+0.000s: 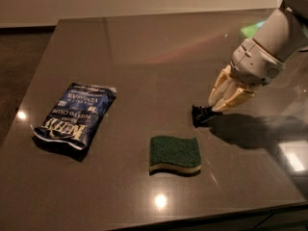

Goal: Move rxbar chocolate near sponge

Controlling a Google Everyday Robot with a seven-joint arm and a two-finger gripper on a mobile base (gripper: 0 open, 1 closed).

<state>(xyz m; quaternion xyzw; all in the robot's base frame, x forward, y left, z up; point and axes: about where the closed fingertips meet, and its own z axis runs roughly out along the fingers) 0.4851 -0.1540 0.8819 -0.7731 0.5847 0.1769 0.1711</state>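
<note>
The rxbar chocolate is a small black wrapper, mostly end-on, resting low over the dark table right of centre. My gripper, with pale tan fingers, reaches down from the upper right and is opening at the bar's right end. The sponge, green on top with pale yellow foam beneath, lies flat on the table below and to the left of the bar, with a short gap between them. Much of the bar is hidden by the fingers.
A large blue chip bag lies flat at the left of the table. The table's front edge runs along the bottom, and its left edge slants up past the bag. The arm's shadow falls on the table right of the bar.
</note>
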